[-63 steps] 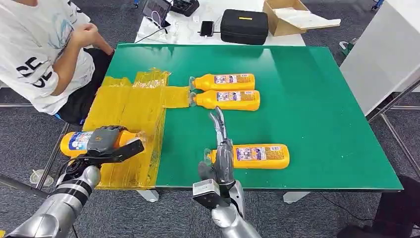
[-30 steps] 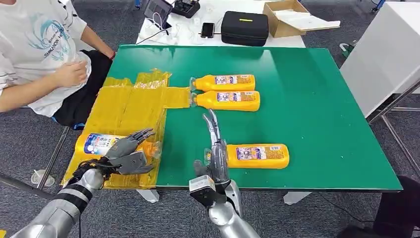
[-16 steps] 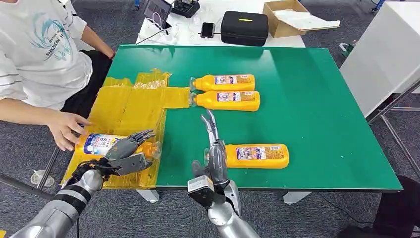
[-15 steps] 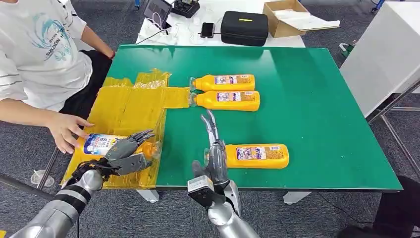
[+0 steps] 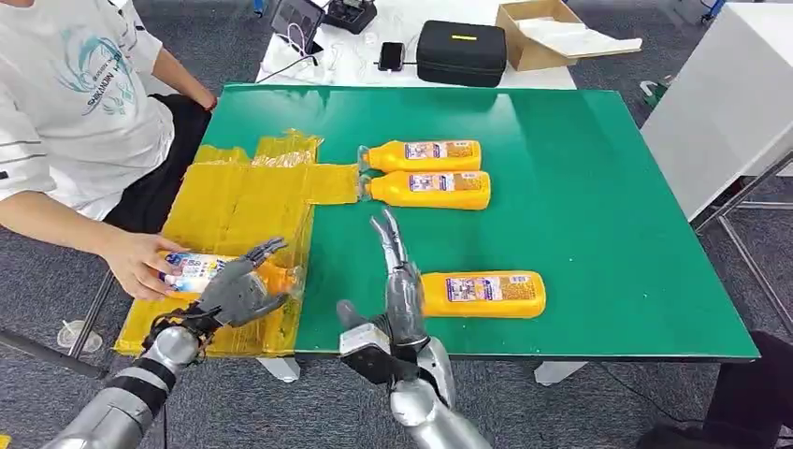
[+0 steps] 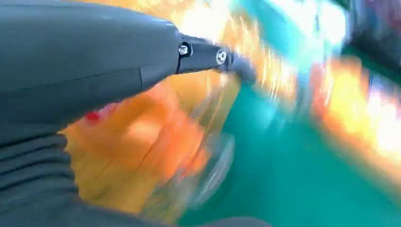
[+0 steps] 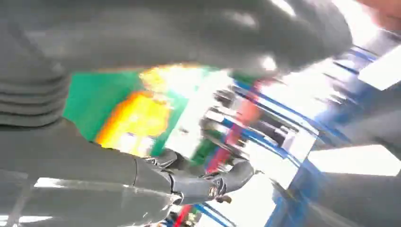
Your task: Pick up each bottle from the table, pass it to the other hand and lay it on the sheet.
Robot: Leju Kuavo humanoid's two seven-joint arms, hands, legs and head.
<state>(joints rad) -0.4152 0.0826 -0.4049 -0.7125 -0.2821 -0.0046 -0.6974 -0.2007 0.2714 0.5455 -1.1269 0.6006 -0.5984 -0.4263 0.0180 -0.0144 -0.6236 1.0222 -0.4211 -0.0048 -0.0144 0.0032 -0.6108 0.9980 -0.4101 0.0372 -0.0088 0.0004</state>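
Left hand (image 5: pixel 236 292) and right hand (image 5: pixel 396 295), fingers spread

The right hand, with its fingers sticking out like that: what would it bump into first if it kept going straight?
Probably the nearer of the two side-by-side bottles; the right hand points that way over bare green table, though height is unclear.

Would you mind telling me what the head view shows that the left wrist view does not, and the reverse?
Head view alone: the right hand, open beside the near bottle, two more bottles farther back, and a person's hand on the bottle on the sheet. Left wrist view alone: a close look at the left hand's thumb and grey cover, heavily blurred. Both share the left hand, the yellow sheet and the green table.
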